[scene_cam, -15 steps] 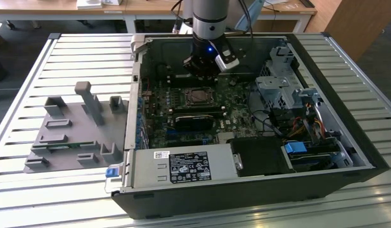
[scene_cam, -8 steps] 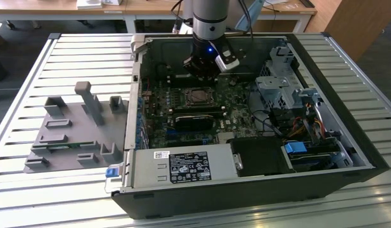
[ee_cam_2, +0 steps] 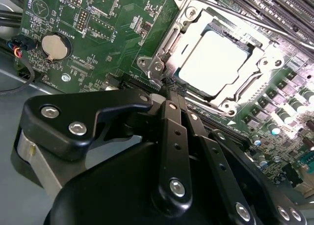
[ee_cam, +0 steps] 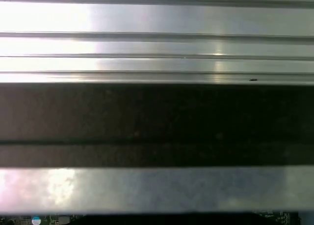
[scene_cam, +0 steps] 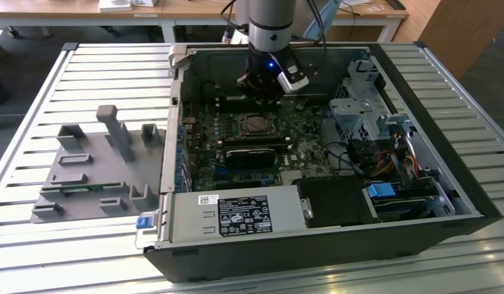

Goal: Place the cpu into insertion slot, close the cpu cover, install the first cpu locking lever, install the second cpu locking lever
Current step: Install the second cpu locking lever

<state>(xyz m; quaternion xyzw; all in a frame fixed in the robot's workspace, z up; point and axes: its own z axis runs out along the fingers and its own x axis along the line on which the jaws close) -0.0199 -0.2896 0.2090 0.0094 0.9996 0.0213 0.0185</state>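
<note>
- Already the cpu [ee_cam_2: 216, 63] lies flat in the slot [scene_cam: 256, 124], its pale metal top showing through the window of the cover [ee_cam_2: 265, 53], which appears folded down over it.
- Slot and cpu sit on the green board [ee_cam_2: 98, 38] inside the open case [scene_cam: 447, 184], roughly mid-board in the exterior view.
- The gripper [ee_cam_2: 171, 90] hangs over the board just beside one corner of the slot. Its fingers are pressed together, and I see nothing pinched between them.
- Its tips are near the end of a thin wire lever [ee_cam_2: 169, 43] that runs along one side of the cover. Whether they touch it I cannot tell.
- A second wire lever [ee_cam_2: 245, 90] lies along the opposite side. Whether either is hooked home is not clear.
- Handling, as a judgement: the cpu is light, stiff and flat, with a smooth top that gives little grip. It is best taken by two opposite edges, and its underside and the slot's contacts are likely fragile.
- The cover looks like thin stiff sheet metal on a hinge. A push on its frame, not on the cpu, would suit it.
- The levers look springy and thin, and could slip off smooth fingertips. The bent end is the likeliest place to bear on.
- A coin cell [ee_cam_2: 53, 45] sits well apart from the slot.
</note>
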